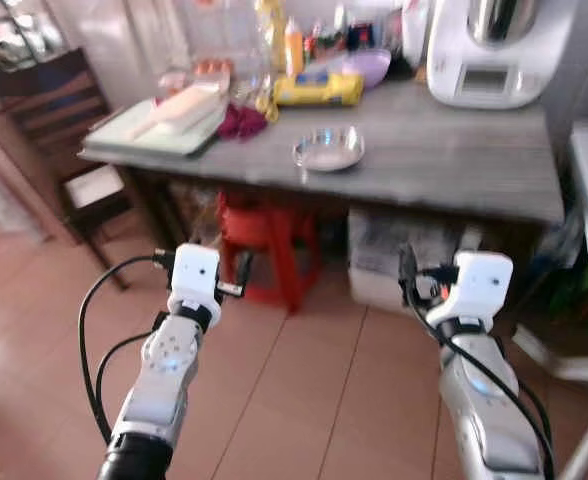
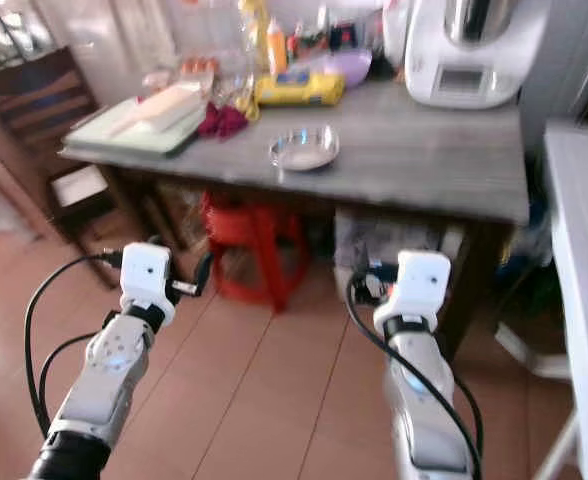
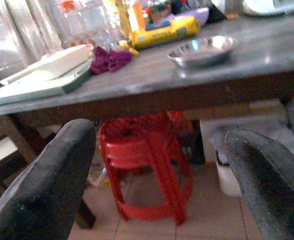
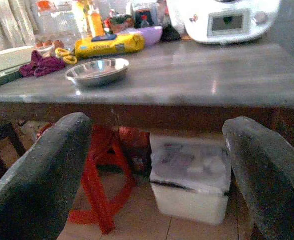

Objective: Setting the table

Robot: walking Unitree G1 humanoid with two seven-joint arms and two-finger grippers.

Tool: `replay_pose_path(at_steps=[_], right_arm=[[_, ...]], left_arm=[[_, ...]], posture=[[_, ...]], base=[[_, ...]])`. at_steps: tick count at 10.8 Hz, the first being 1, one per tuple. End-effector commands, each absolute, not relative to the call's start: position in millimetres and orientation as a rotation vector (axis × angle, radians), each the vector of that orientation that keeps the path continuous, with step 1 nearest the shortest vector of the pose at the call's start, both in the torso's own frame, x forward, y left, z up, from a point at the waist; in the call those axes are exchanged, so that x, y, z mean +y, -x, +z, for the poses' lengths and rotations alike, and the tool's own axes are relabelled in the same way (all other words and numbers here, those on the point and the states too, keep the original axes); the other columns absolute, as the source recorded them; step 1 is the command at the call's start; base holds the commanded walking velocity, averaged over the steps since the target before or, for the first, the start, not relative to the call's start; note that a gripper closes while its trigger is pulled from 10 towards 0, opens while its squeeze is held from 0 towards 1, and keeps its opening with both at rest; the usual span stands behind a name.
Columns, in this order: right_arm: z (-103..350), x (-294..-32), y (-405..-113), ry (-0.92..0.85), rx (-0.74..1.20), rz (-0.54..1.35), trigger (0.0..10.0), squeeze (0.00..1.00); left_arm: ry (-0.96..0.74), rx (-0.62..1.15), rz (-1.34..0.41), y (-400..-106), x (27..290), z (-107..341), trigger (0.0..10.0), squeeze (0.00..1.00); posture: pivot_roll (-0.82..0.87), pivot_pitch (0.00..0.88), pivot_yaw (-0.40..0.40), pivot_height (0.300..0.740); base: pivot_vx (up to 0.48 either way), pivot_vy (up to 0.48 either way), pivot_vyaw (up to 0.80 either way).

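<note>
A shiny metal dish (image 1: 328, 149) sits near the front edge of a grey table (image 1: 444, 160); it also appears in the wrist views (image 3: 203, 50) (image 4: 97, 71). Both arms are raised in front of me, short of the table and higher than its top. My left gripper (image 3: 162, 170) is open, with a wide gap between its black fingers (image 3: 47, 185) and nothing in them. My right gripper (image 4: 162, 170) is open too, empty, pointing level toward the table.
On the table stand a white kitchen machine (image 1: 494, 45), a yellow packet (image 1: 319, 88), a purple bowl (image 1: 366, 66), bottles, a maroon cloth (image 1: 241, 121) and a pale tray (image 1: 154, 125). Below are red stools (image 1: 274, 245) and a white box (image 4: 189, 182). A wooden chair (image 1: 69, 150) stands left.
</note>
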State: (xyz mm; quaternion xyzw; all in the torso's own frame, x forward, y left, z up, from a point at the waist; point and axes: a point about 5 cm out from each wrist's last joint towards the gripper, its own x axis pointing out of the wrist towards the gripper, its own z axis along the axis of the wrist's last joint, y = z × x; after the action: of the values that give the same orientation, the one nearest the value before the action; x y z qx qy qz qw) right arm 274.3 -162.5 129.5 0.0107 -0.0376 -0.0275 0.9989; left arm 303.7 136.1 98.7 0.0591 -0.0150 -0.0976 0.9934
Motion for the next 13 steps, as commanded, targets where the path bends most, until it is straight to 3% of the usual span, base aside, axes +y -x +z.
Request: replay_pose_path(at_steps=[1, 4, 11, 13], right_arm=[[129.6, -161.8, -274.8, -0.023, -0.077, -0.06, 10.0, 0.0], [129.5, -161.8, -275.7, -0.021, -0.078, -0.064, 10.0, 0.0], [130.3, -161.6, -276.7, -0.006, -0.078, -0.053, 10.0, 0.0], [129.9, -159.4, -277.3, -0.004, -0.076, -0.044, 10.0, 0.0]], left_arm=[[-0.135, -0.046, -0.204, -303.9, 136.3, 102.7, 10.0, 0.0], [-0.147, -0.055, -0.213, -303.7, 138.1, 104.5, 10.0, 0.0], [-0.061, -0.103, -0.293, -299.9, 127.5, 111.6, 10.0, 0.0], [-0.057, -0.097, -0.3, -298.2, 127.6, 110.9, 10.0, 0.0]], posture=[[-0.11, 0.019, 0.13, 0.74], [-0.11, 0.028, 0.135, 0.74], [-0.11, 0.041, 0.122, 0.74], [-0.1, 0.041, 0.117, 0.74]], base=[[-0.289, 0.0, -0.52], [-0.279, 0.0, -0.31], [0.0, 0.0, 0.0], [0.0, -0.251, 0.0]])
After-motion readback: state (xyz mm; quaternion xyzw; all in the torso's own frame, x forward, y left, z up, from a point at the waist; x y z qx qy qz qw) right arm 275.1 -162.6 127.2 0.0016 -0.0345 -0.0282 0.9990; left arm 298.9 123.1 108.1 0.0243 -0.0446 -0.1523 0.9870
